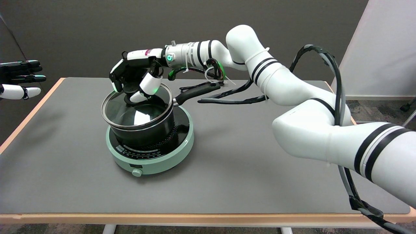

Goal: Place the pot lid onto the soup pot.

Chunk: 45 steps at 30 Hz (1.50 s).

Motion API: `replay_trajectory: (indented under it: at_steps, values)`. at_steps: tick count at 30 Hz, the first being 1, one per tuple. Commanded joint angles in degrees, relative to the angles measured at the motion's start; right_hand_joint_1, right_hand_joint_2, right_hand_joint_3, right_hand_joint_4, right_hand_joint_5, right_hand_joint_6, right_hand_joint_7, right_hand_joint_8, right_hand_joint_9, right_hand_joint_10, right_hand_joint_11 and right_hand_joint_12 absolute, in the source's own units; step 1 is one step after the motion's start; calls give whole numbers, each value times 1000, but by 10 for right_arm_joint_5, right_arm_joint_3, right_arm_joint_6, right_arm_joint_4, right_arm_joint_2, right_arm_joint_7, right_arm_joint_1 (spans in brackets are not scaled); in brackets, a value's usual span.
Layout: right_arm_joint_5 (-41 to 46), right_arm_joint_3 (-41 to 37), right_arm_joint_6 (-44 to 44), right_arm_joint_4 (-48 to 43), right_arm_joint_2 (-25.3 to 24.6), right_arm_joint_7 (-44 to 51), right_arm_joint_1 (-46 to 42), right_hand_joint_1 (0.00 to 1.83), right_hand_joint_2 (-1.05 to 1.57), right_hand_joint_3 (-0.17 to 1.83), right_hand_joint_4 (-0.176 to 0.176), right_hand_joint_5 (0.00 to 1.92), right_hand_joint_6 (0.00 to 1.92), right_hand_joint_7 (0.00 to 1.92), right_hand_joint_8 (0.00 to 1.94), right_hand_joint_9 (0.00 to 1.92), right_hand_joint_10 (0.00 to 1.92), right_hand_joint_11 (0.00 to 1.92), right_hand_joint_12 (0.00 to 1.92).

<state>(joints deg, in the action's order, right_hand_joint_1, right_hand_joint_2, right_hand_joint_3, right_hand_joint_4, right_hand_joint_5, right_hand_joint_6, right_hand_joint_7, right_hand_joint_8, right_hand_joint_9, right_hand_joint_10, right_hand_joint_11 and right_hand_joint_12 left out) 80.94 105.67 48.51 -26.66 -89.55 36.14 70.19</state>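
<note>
A black soup pot (148, 136) with a long black handle (195, 92) stands on a mint-green induction cooker (162, 161) at the table's middle left. The glass pot lid (136, 115), steel-rimmed, lies over the pot's mouth at a tilt, its far right edge higher than its near left edge. Whether its rim touches the pot all round I cannot tell. My right hand (136, 78) reaches in from the right above the pot. Its fingers curl down around the lid's black knob and hide most of it.
The cooker's dial (136, 172) faces the table's near edge. The grey table (243, 169) has a wooden rim. Black cables (234, 97) trail on the table behind the pot handle. The idle left hand (19, 79) hangs at the upper left.
</note>
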Motion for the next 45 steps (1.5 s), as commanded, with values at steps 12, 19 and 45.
replay_trajectory:
  at_steps: [12, 19, 45]
  values:
    - [-1, -1, -7, -2, 3, 1, -8, 1350, 866, 667, 176, 605, 1203, 840, 1420, 802, 1667, 660, 1921]
    - [-1, -1, -12, -3, 3, 4, -9, 1349, 869, 660, 176, 604, 1197, 840, 1417, 803, 1663, 657, 1921]
    - [4, -2, -11, -10, 7, 5, -15, 1348, 895, 596, 176, 612, 1164, 843, 1383, 801, 1614, 594, 1921]
